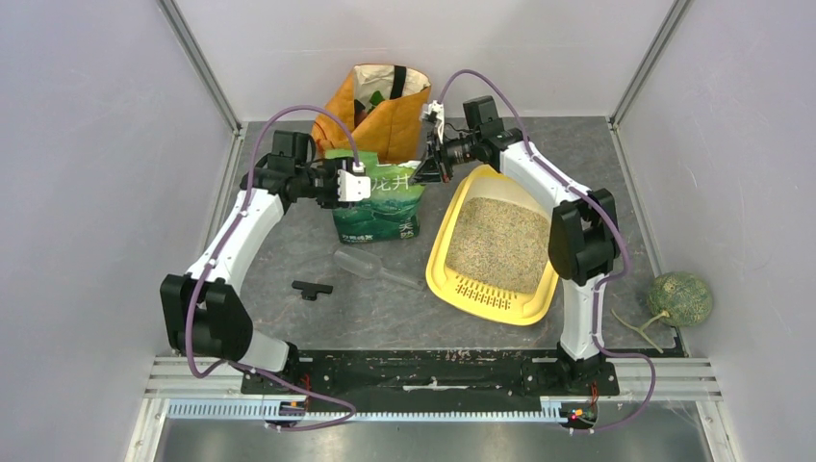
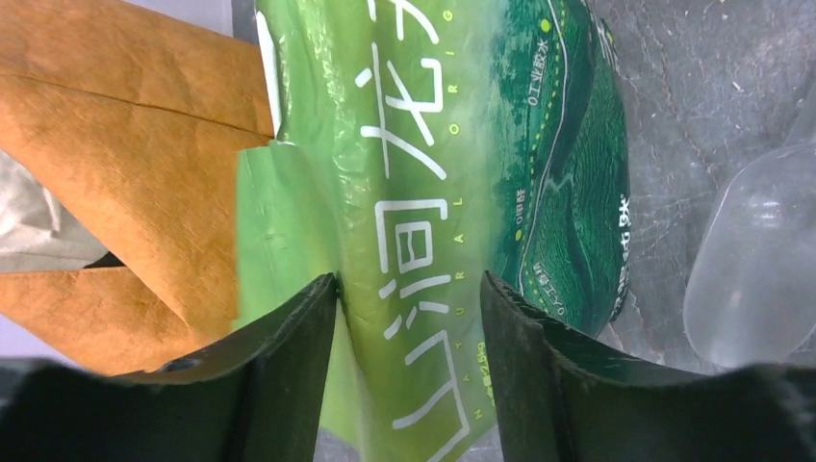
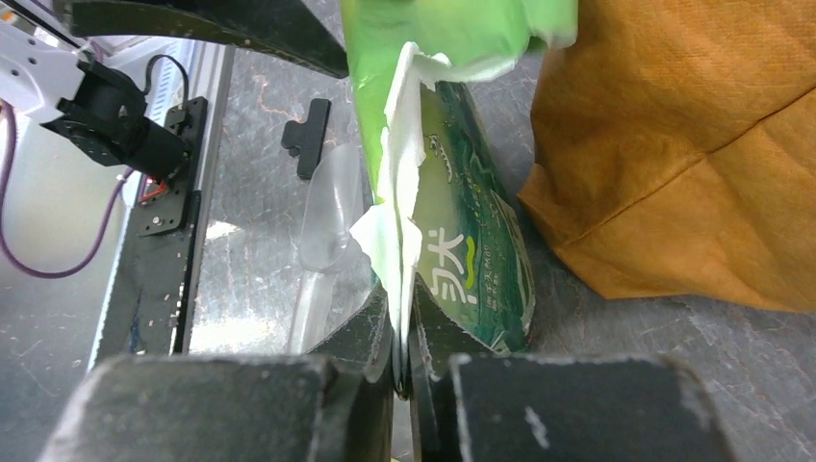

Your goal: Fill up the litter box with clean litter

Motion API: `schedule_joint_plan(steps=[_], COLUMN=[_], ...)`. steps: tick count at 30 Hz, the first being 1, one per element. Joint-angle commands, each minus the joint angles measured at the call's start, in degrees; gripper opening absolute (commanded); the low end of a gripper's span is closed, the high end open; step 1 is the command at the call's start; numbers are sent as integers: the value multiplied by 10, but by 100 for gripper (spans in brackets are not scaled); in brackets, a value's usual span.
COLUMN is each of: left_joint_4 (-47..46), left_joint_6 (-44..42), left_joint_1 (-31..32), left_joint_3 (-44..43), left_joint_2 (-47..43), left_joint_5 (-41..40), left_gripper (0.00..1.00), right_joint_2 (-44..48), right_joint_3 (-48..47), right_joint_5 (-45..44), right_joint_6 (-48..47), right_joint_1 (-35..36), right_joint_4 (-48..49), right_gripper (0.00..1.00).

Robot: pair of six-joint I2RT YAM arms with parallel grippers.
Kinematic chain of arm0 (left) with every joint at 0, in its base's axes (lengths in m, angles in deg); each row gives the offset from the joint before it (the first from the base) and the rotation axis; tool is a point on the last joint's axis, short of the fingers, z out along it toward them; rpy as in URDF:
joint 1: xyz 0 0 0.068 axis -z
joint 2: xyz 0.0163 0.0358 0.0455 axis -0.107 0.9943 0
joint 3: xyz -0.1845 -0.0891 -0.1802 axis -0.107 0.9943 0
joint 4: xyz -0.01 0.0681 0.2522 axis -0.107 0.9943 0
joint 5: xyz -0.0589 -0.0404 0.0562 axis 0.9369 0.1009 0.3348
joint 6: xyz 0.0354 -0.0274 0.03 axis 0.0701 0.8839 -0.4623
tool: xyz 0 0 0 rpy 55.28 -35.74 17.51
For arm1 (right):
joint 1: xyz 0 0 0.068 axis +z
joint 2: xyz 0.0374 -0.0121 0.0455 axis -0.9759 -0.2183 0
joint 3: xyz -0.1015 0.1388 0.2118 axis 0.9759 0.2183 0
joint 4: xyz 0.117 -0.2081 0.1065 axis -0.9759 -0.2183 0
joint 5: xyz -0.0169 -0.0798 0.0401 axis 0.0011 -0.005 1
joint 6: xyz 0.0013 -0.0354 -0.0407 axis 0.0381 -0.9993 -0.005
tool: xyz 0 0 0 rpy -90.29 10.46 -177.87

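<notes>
The yellow litter box [image 1: 438,265] lies right of centre with beige clean litter [image 1: 497,241] spread inside it. The green litter bag [image 1: 378,207] stands upright to its left. My right gripper [image 1: 420,171] is shut on the bag's torn top edge; the wrist view shows the thin white-lined edge [image 3: 390,207] pinched between the closed jaws of the right gripper [image 3: 402,318]. My left gripper [image 1: 370,185] is open at the bag's upper left. In its wrist view the left gripper [image 2: 409,284] has its fingers spread astride the bag's printed face [image 2: 423,173].
An orange shopping bag [image 1: 380,111] stands right behind the green bag. A clear plastic scoop [image 1: 370,265] and a small black clip [image 1: 311,289] lie on the table in front of it. A green melon [image 1: 679,298] sits at the far right.
</notes>
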Motion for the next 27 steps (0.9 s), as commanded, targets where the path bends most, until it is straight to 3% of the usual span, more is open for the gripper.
schedule_joint_plan(steps=[1, 5, 9, 12, 15, 17, 19, 20, 21, 22, 25, 27], left_joint_4=[27, 43, 69, 84, 77, 68, 62, 62, 63, 65, 80, 93], left_joint_6=[-62, -66, -69, -74, -74, -73, -75, -73, -70, -64, -53, -58], left_joint_1=[-4, -4, -8, -13, -14, -14, -15, -15, -15, -15, -15, -15], left_joint_3=[-23, -24, -37, -42, -36, -31, -29, -31, -35, -40, -62, -70], left_joint_2=[9, 12, 18, 21, 18, 15, 13, 13, 15, 18, 29, 32], left_joint_5=[3, 3, -5, -3, -2, -3, -2, -1, 0, 2, 14, 21], left_gripper=[55, 38, 21, 11, 4, 2, 2, 2, 2, 2, 2, 2], right_joint_2=[1, 3, 8, 4, -8, -15, -16, -11, -2, 11, 71, 126], right_joint_3=[-35, -37, -42, -49, -60, -72, -86, -90, -89, -87, -44, 22], right_joint_5=[52, 67, 65, 59, 48, 35, 14, 5, -3, -6, -6, -4], right_joint_6=[14, 19, 38, 47, 45, 42, 21, 6, -2, -15, -88, -108], right_joint_1=[-3, -10, -25, -38, -45, -45, -46, -49, -54, -59, -71, -71], right_joint_4=[2, -3, -5, -11, -38, -65, -101, -110, -109, -107, -77, -7], right_gripper=[13, 31, 35, 26, 7, 4, 21, 38, 49, 55, 56, 54])
